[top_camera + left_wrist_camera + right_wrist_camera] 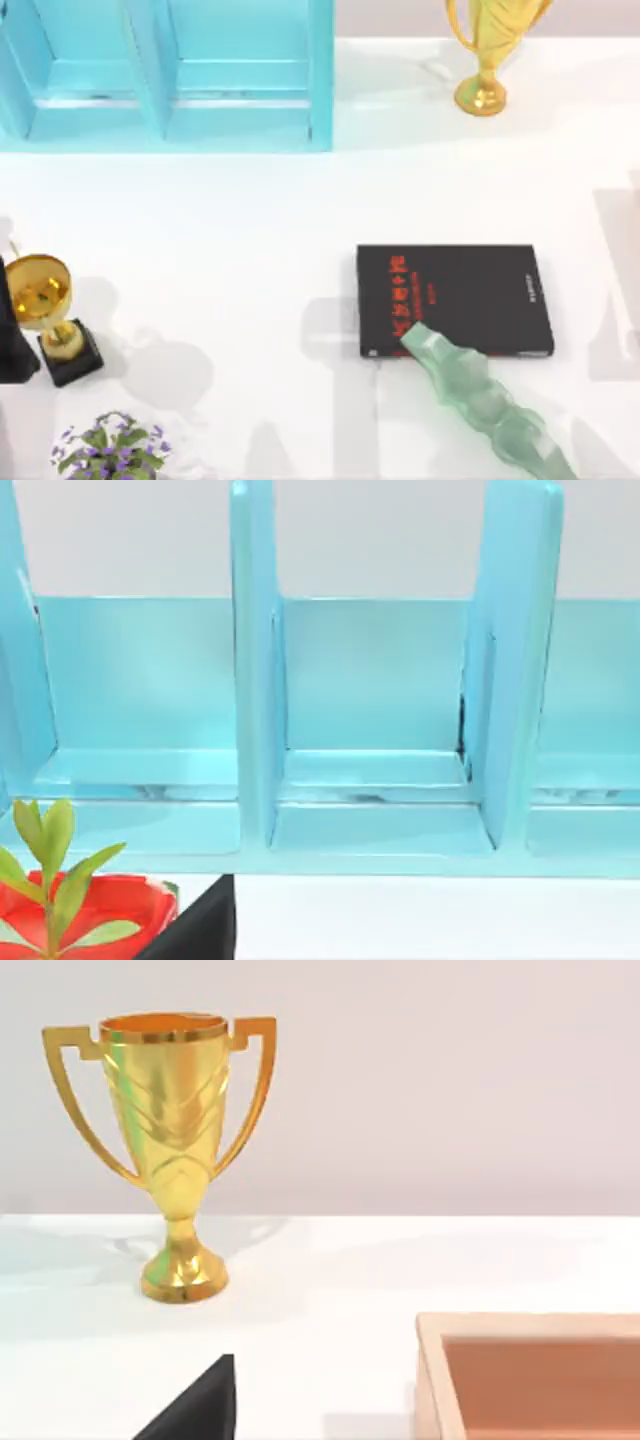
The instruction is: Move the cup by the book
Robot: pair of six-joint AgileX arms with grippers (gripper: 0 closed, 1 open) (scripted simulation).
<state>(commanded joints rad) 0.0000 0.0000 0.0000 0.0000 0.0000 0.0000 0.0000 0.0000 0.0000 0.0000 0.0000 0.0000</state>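
Observation:
The book (455, 298) lies flat near the table's middle, black with red lettering toward its left end. The cup is in view. A black tip of my left gripper (200, 930) shows in the left wrist view, facing the blue shelf (380, 780). In the right wrist view a black tip of my right gripper (200, 1405) points toward a gold trophy (170, 1150) and a wooden box (432, 1370).
A translucent pale green ridged object (480, 400) slants from the book's front edge to the bottom right. The blue shelf (170, 80) stands back left, a gold trophy (485, 50) back right. Another trophy (45, 310) on a black base and a purple-flowered plant (110, 445) sit left. A red pot (90, 915) holds a green plant.

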